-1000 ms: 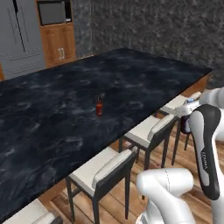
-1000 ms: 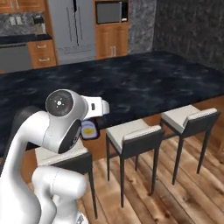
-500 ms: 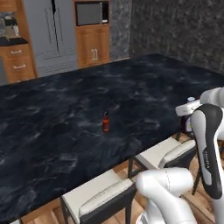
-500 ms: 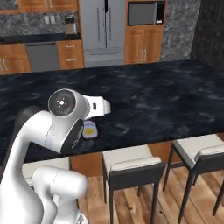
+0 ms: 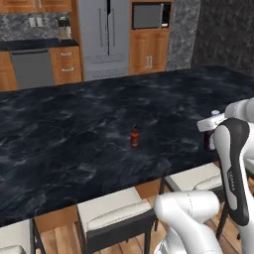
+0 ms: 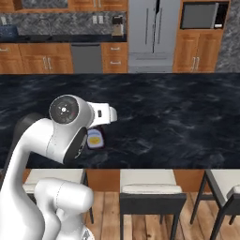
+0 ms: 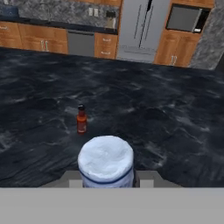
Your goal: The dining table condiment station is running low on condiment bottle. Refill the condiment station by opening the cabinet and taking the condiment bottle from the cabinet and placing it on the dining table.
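Observation:
My gripper (image 7: 106, 181) is shut on the condiment bottle (image 7: 106, 162), whose white cap faces the hand camera; the fingertips show on either side of it. From the right base view the bottle (image 6: 95, 138) shows a dark body and a yellow-and-white label, held just above the near edge of the dining table (image 6: 178, 117). In the left base view the bottle (image 5: 209, 141) hangs under the white hand, over the black marble top (image 5: 74, 129). A small red bottle (image 5: 134, 136) stands upright on the table, also ahead of the hand (image 7: 81, 119). The cabinet is out of view.
Cushioned stools (image 6: 149, 190) (image 5: 116, 211) stand tucked along the table's near side. Beyond the table are a grey fridge (image 6: 152, 30), a microwave (image 6: 200, 15), a dishwasher (image 6: 86, 57) and wooden base cabinets (image 6: 28, 58).
The whole scene has slid sideways in both base views, so the base has turned toward the table. The arm keeps the bottle at the same pose relative to the base.

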Motion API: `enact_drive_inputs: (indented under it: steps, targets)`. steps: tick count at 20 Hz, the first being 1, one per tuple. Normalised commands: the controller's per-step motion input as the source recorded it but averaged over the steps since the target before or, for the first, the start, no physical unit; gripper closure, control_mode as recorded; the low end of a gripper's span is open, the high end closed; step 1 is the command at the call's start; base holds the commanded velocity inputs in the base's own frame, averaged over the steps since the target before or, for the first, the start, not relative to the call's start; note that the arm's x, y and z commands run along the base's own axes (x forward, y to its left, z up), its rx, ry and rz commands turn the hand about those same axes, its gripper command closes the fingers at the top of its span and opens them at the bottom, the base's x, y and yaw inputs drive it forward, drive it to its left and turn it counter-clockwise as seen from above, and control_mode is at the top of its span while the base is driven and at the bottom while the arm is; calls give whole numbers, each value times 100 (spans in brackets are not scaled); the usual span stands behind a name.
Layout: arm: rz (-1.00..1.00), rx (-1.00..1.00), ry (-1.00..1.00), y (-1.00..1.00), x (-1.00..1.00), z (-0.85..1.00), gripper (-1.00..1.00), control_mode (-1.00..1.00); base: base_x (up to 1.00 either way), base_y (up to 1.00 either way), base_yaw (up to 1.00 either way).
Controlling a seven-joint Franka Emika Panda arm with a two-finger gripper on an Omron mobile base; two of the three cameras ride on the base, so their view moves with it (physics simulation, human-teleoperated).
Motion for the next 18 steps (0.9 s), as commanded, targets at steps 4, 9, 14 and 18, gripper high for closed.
enact_drive_inputs:
  steps: [4,9,14,18]
  targets:
    - [0,0,0,0,0,0,100,100,85,0,44]
    - [13,0,1,0,26,-3,100,-100,30,0,17]
    - [2,0,0,0,5,0,100,-100,0,0,0]
    - [0,0,0,1,0,0,100,-100,0,0,0]
